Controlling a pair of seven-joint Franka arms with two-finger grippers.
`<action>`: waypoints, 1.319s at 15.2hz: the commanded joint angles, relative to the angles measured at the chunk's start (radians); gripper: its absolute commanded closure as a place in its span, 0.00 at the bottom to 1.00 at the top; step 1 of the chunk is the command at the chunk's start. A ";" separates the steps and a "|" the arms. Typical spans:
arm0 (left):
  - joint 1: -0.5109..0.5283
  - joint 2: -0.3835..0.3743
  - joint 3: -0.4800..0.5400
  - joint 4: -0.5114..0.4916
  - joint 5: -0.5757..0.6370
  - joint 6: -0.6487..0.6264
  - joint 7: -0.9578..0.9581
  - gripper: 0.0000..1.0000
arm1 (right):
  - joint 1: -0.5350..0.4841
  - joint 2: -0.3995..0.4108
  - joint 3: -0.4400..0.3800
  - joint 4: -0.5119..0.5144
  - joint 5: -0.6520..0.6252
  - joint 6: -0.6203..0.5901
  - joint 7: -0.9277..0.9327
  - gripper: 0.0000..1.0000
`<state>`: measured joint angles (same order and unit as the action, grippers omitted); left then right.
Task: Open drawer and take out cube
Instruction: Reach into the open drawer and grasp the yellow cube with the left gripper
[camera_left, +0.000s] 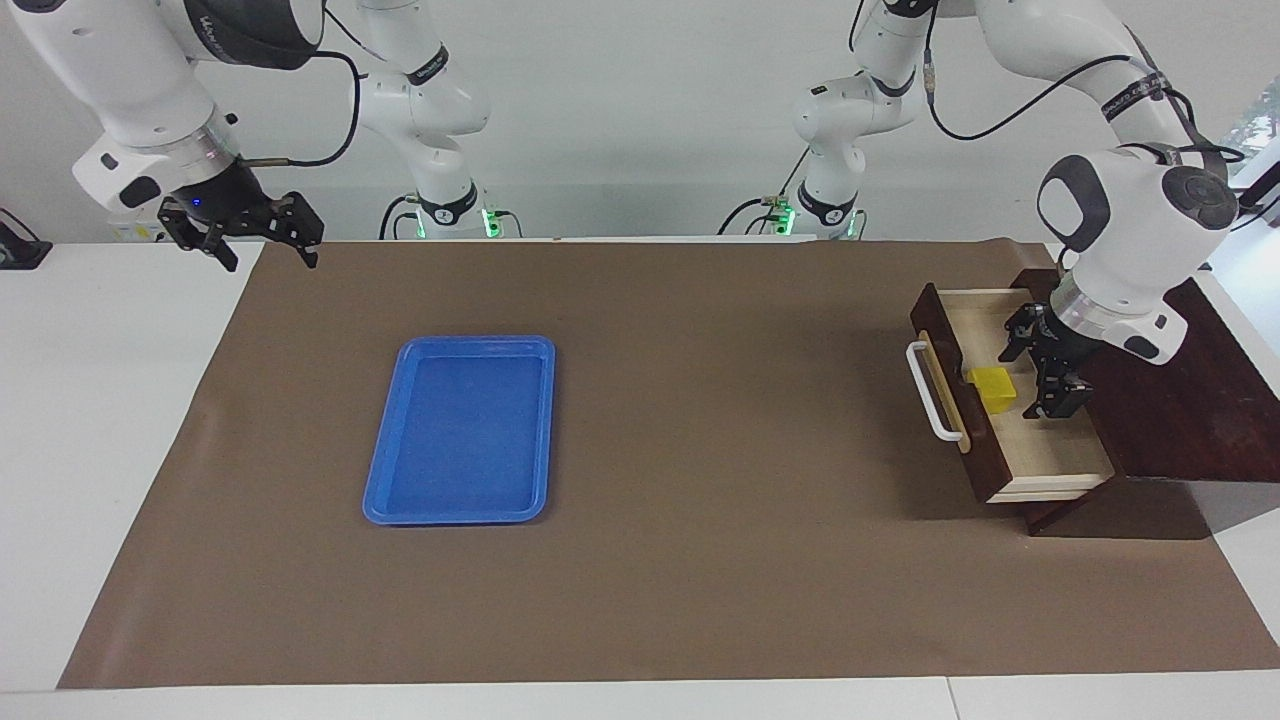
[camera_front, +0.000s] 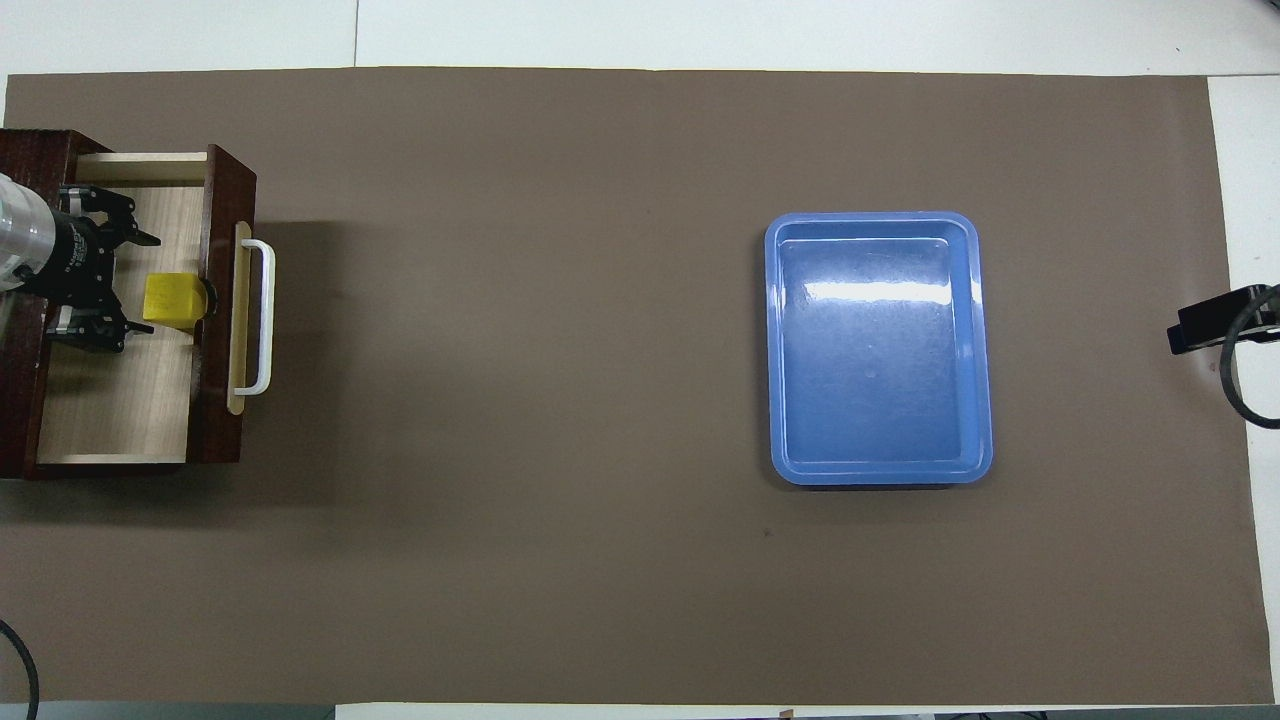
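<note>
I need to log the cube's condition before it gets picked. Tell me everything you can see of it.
The cube is a small bright yellow block with plain, smooth faces and looks intact. It sits flat on the pale wooden floor of the open drawer, close against the inside of the drawer front. The left claw is open in the drawer right beside it; its fingers do not grip it. Nothing lies on it.
</note>
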<state>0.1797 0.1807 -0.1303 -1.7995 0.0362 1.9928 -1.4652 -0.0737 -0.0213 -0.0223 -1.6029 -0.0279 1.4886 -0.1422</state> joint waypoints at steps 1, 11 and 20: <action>0.009 -0.026 -0.009 -0.043 0.019 0.029 -0.037 0.00 | -0.001 -0.026 -0.001 -0.040 0.011 -0.004 0.021 0.00; -0.005 -0.030 -0.011 -0.046 0.021 0.029 -0.038 1.00 | 0.000 -0.035 -0.001 -0.057 0.011 -0.002 0.016 0.00; -0.049 0.062 -0.015 0.346 0.064 -0.334 -0.030 1.00 | 0.000 -0.035 0.001 -0.057 0.016 0.028 0.018 0.00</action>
<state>0.1700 0.1831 -0.1468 -1.6118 0.0810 1.7886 -1.4898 -0.0733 -0.0314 -0.0223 -1.6309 -0.0278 1.4969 -0.1418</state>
